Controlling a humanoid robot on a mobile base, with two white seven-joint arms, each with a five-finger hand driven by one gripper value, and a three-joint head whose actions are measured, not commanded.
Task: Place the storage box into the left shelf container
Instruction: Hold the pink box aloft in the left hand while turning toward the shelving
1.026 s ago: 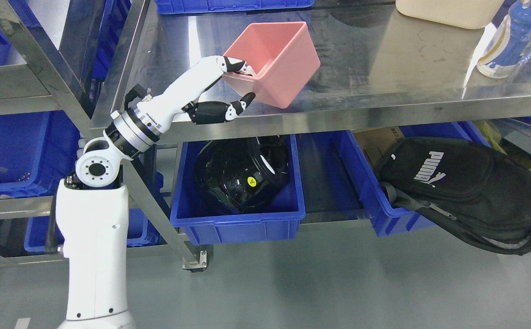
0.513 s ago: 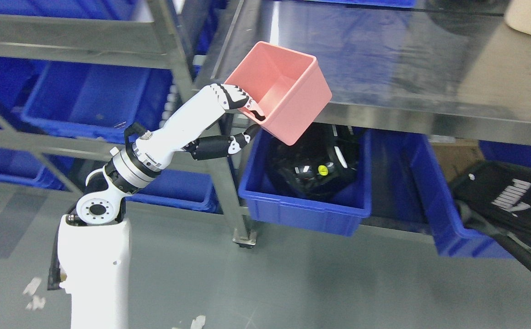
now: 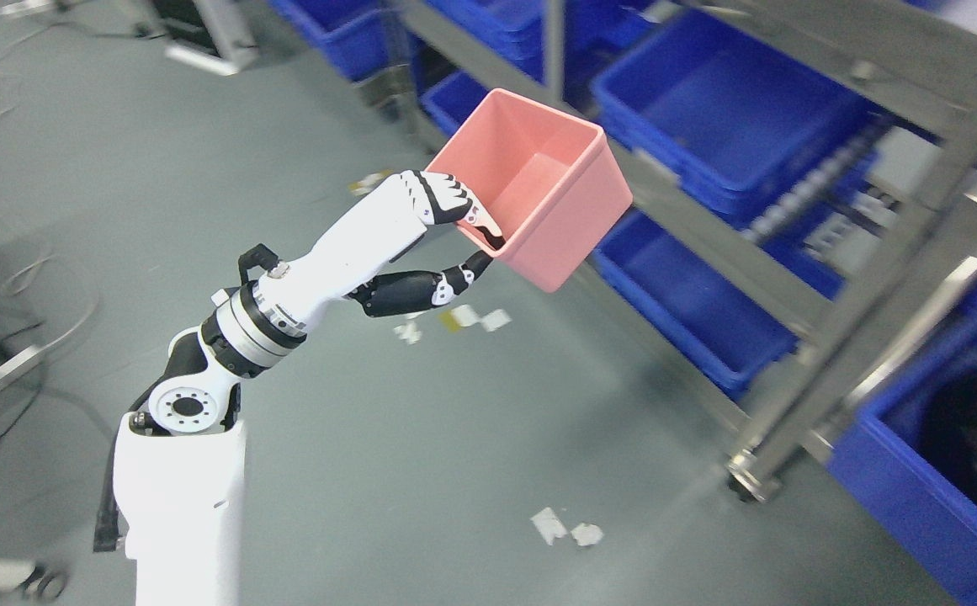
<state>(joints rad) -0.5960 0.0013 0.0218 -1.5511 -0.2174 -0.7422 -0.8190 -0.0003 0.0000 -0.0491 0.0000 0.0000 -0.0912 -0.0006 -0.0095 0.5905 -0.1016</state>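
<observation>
View has swung left; left hand [image 3: 446, 227] grips pink storage box [image 3: 538, 189] beside blue bins [image 3: 732, 126].

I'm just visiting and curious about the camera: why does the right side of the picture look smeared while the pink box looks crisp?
Head view: the pink box and the left hand holding it are sharp. The shelf frame and blue bins at the right are streaked, which looks like motion blur from the camera swinging. Lighting is even, with soft glare on the floor.
</observation>
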